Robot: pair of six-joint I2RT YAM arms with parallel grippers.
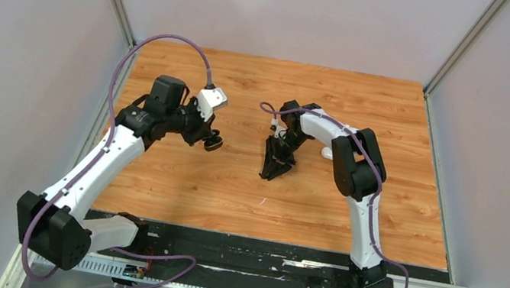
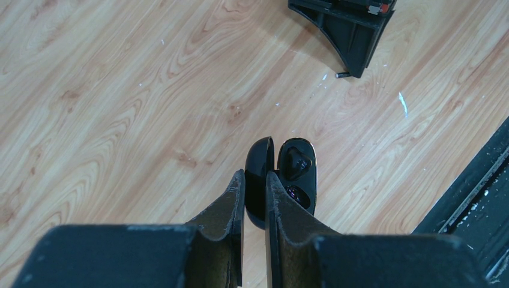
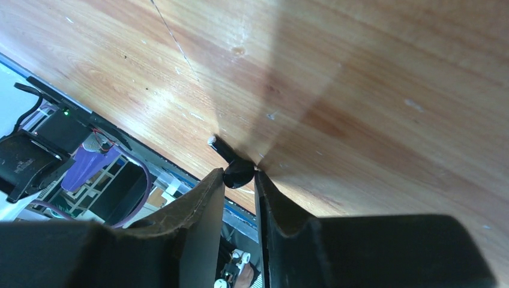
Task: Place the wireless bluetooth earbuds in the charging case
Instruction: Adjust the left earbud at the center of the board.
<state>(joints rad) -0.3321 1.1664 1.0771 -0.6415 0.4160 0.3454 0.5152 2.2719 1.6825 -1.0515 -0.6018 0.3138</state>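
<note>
A glossy black stemmed earbud (image 3: 233, 163) sat pinched at the fingertips of the right gripper (image 3: 239, 176). The jaws were closed almost together on its round body, and the stem stuck out toward 11 o'clock in the wrist view. A second black earbud (image 2: 296, 162) lay seated in the black oval charging case (image 2: 298, 180), which stood open. The left gripper (image 2: 254, 176) was clamped narrowly on its raised lid (image 2: 259, 157). From overhead, the case was at 9 o'clock of the right gripper, over the light wooden table (image 1: 228, 194). A small white object (image 1: 326, 153) lay at 3 o'clock, partly hidden by the right arm.
</note>
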